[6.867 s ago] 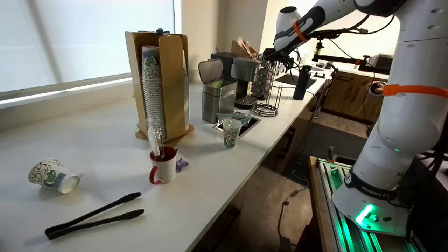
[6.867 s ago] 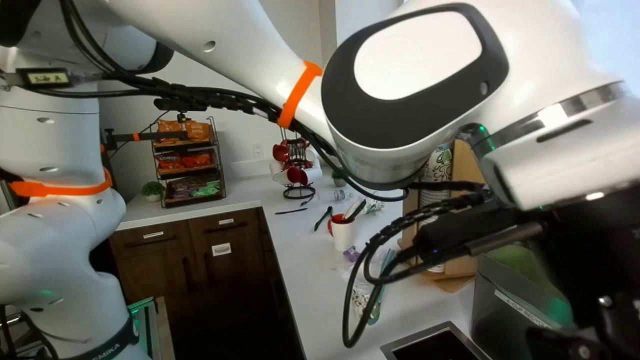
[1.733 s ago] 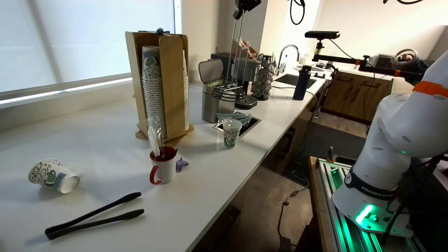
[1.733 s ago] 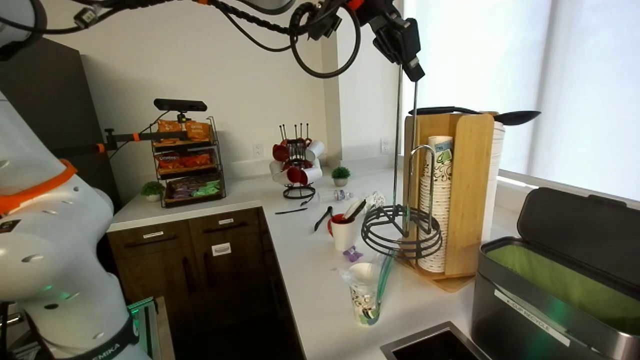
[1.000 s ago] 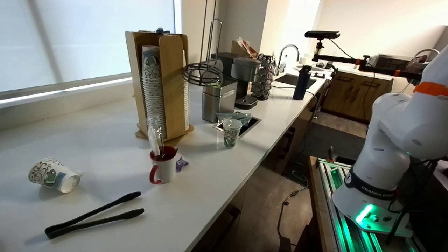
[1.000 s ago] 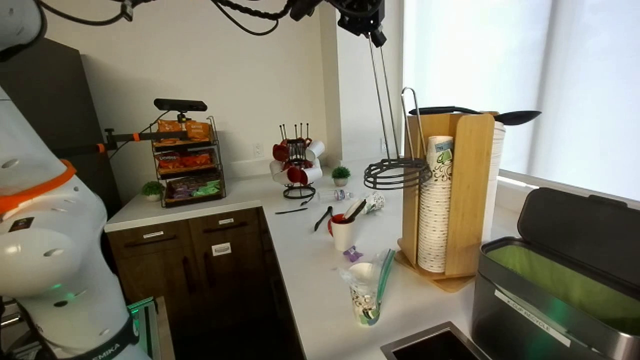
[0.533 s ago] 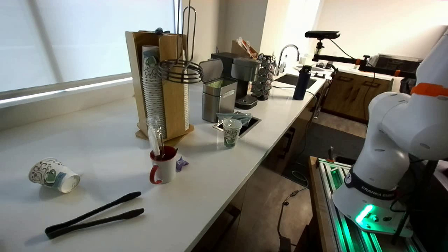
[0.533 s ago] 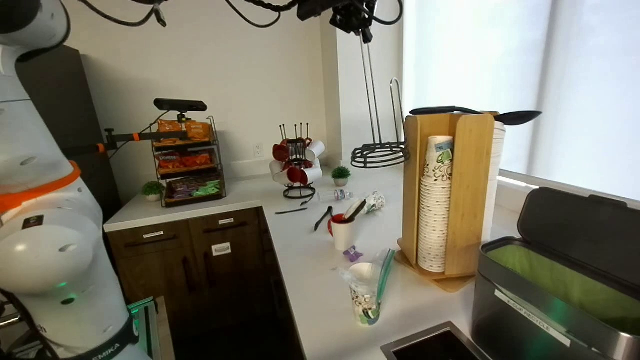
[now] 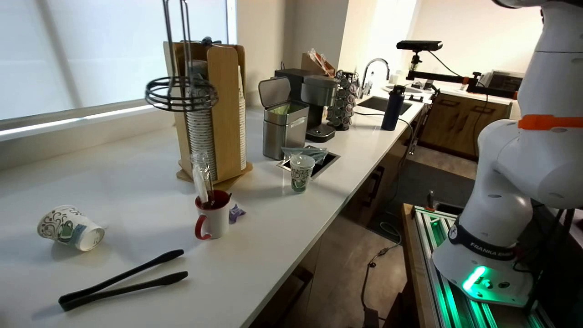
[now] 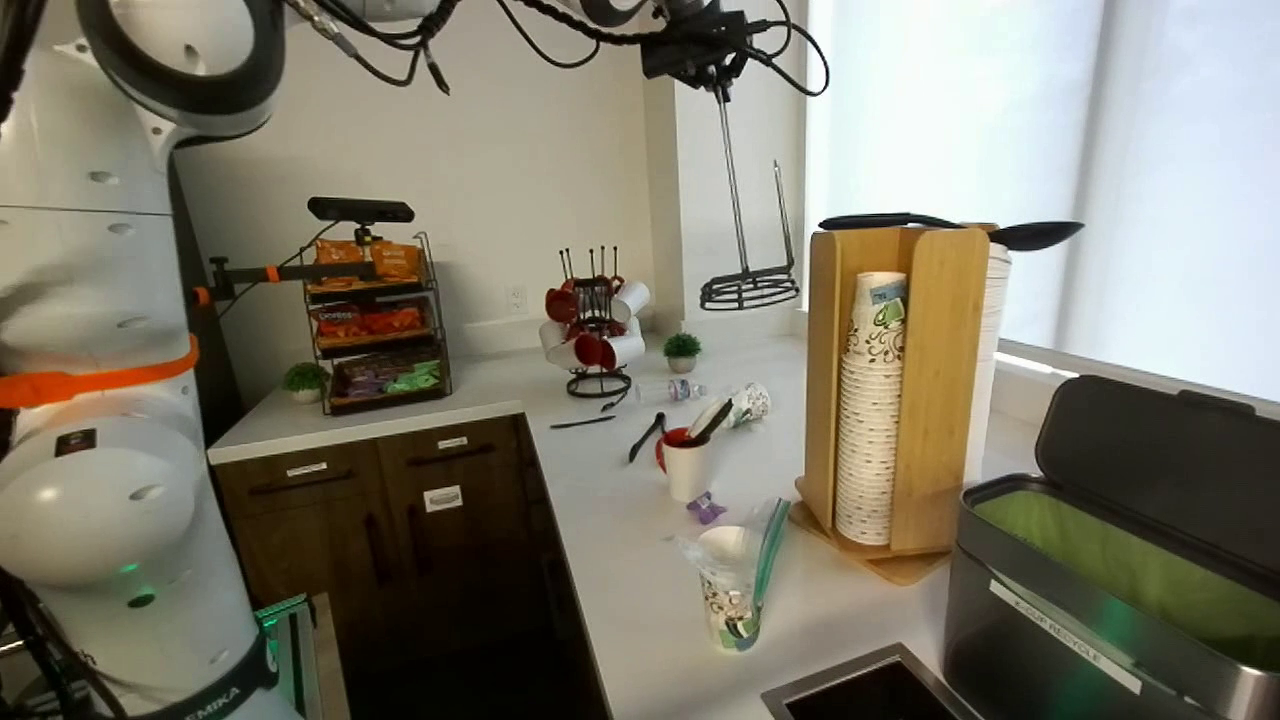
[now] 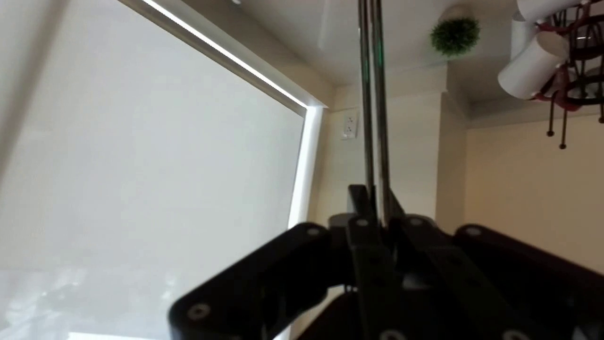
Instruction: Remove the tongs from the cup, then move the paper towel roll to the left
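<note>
The paper towel roll, a bare wire stand (image 9: 181, 110) with a round ring base, hangs in the air in both exterior views. Its base is level with the upper half of the wooden cup holder. Above it, my gripper (image 10: 722, 95) is shut on the top of the upright loop. In the wrist view two metal rods (image 11: 381, 118) run up from between the jaws of the gripper (image 11: 376, 196). Black tongs (image 9: 73, 300) lie spread on the counter, apart from the cup (image 9: 217, 221). That white mug with a red inside stands upright, holding clear-wrapped utensils.
A tall wooden cup holder (image 9: 223, 109) stands beside the hanging stand. On the counter are a tipped paper cup (image 9: 68, 228), an upright paper cup (image 9: 298, 177) and a purple wrapper (image 9: 235, 213). Farther off are a steel bin (image 9: 284, 134), a mug tree (image 10: 597, 320) and a plant (image 10: 682, 345).
Earlier the wire stand stood on the counter by the coffee maker. It has been lifted and carried past the bin, and lately across the front of the wooden holder. Tongs and cup are unmoved.
</note>
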You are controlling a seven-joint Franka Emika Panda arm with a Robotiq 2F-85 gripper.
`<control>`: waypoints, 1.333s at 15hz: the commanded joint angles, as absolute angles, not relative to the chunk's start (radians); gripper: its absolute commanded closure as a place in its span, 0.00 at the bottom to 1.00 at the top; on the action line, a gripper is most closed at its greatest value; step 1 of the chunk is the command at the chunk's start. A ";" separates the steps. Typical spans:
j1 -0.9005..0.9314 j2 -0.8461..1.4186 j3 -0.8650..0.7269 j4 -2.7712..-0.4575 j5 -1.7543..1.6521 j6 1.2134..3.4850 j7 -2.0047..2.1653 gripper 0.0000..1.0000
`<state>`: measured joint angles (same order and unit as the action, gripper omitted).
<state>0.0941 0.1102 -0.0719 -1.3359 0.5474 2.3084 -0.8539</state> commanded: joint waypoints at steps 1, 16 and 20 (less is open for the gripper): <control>0.074 0.277 -0.048 -1.105 0.663 2.244 -0.951 0.98; 0.150 0.466 -0.063 -1.058 0.548 2.356 -0.852 0.98; 0.214 0.546 -0.099 -1.043 0.434 2.437 -0.761 0.98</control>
<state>0.1641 0.4900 -0.0592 -1.0966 0.5122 2.3820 -0.8359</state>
